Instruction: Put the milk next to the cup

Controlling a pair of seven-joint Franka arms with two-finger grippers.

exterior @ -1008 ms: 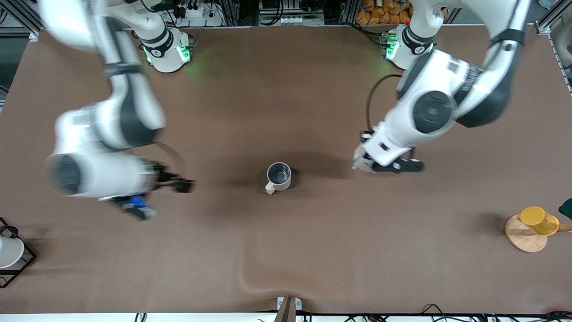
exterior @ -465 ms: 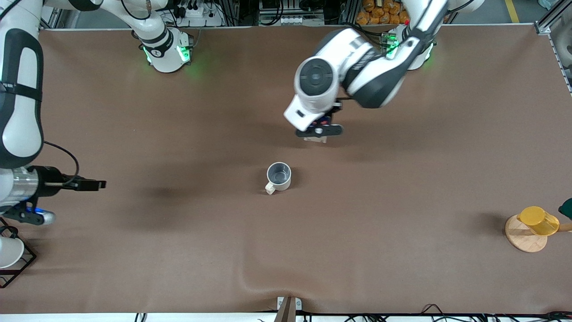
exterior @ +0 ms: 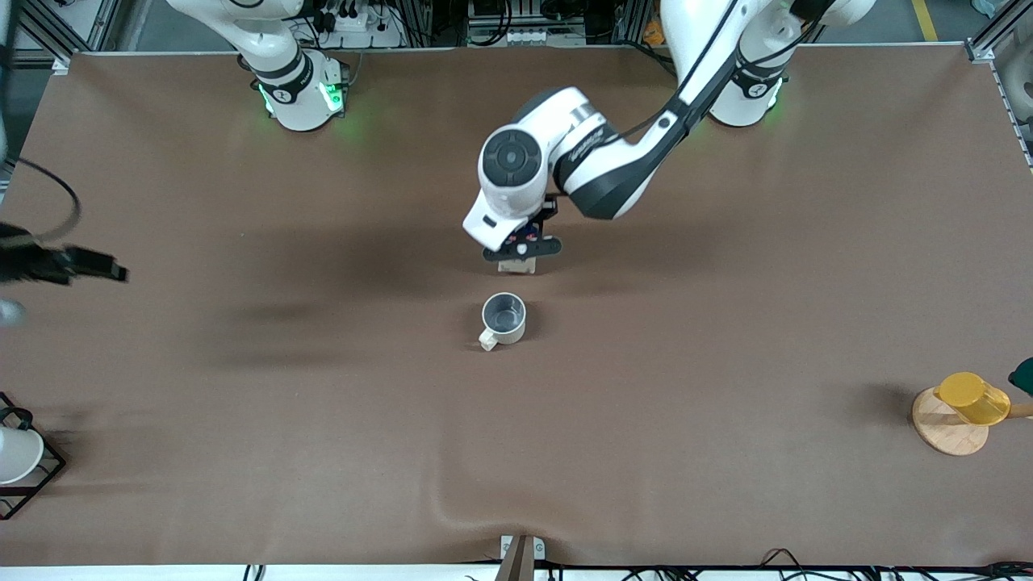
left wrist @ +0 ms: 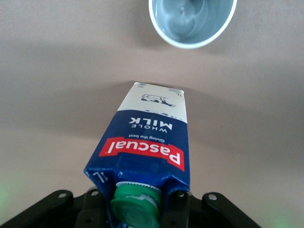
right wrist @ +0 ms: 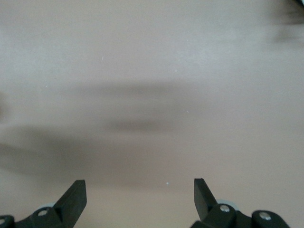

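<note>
My left gripper [exterior: 521, 248] is shut on the milk [exterior: 517, 265], a blue and white carton with a red label and green cap. In the left wrist view the fingers clamp the carton's [left wrist: 148, 142] top beside the cap, with my left gripper [left wrist: 137, 211] at the frame's lower edge. The carton hangs low over the table just beside the cup [exterior: 503, 317], on the side toward the arm bases. The off-white cup, grey inside, stands upright and also shows in the left wrist view [left wrist: 192, 21]. My right gripper [exterior: 97, 265] is open and empty at the right arm's end of the table, over bare cloth [right wrist: 139, 194].
A yellow cup [exterior: 972, 398] sits on a round wooden disc [exterior: 944, 432] at the left arm's end. A white vessel in a black wire frame [exterior: 18, 456] stands at the right arm's end. The brown cloth has a ripple [exterior: 464, 504] near the front edge.
My left arm has carried the milk from the left arm's side to just beside the cup. My right arm has swung away to the right arm's end of the table.
</note>
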